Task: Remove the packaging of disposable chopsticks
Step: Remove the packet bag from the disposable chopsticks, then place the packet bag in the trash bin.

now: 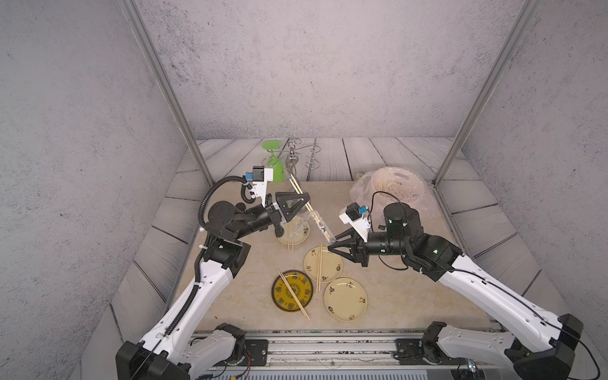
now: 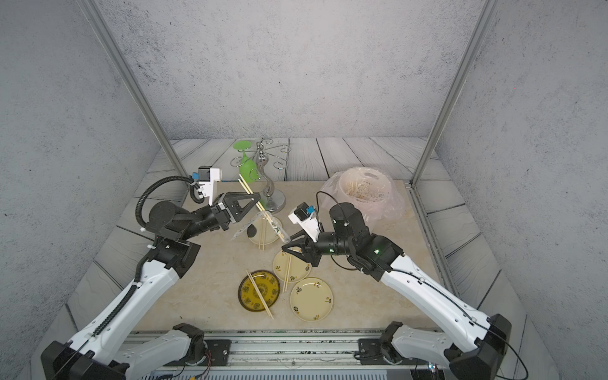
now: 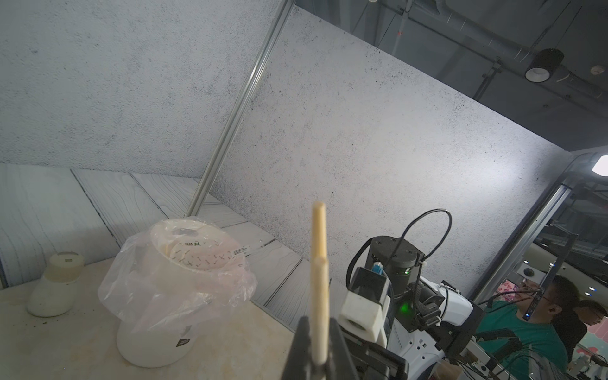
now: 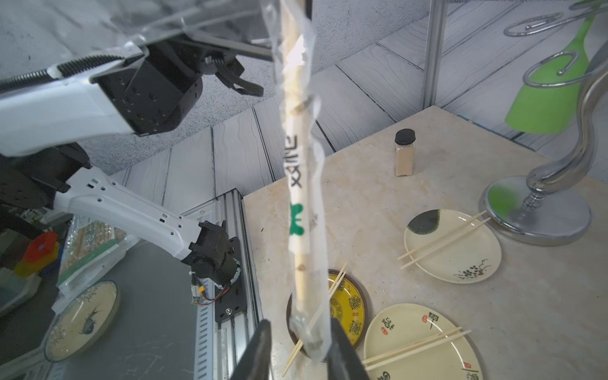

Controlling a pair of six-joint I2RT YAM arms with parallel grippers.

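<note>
Over the beige tabletop [image 1: 404,296], mid-scene, the left gripper [image 1: 307,200] is clamped on the bare far end of the stiff, light chopsticks [image 1: 297,186], while the right gripper [image 4: 297,329] flanks the near tip of the thin, slippery sleeve [image 4: 297,197], likely the best hold, though whether it pinches is unclear.

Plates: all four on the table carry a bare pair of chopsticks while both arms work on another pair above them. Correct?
Not quite: only three do. The front cream plate beside the yellow plate is bare, as both top views show. The rest stands.
</note>
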